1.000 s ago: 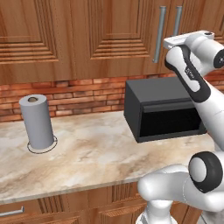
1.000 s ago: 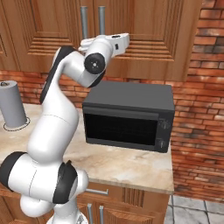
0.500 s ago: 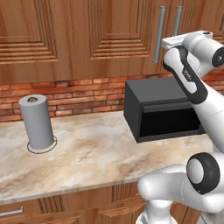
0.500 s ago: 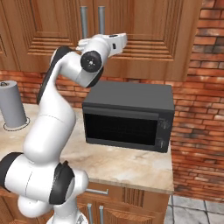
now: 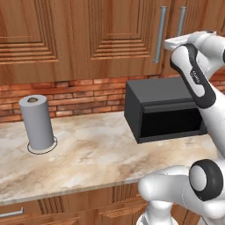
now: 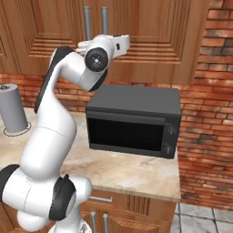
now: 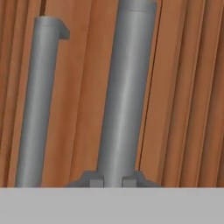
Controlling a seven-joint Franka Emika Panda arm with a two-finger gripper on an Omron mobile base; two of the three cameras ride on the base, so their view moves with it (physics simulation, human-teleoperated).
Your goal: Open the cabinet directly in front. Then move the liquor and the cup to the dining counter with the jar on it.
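While one door starts opening, notes run:
Cabinet [image 5: 110,35]: straight ahead, above the worktop [image 5: 88,154].
Handle [image 7: 124,92]: between the tips.
Claw [image 7: 113,180]: clenched on handle.
Risk: thin grip may slip off when pulling.

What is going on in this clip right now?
The white robot arm has reached up to the brown wooden wall cabinet above the black microwave. Its claw is shut on one of the two long silver bar handles, at the bar's lower end. The right door looks slightly ajar, so opening has just begun. A grey paper-towel roll stands on the marble worktop.
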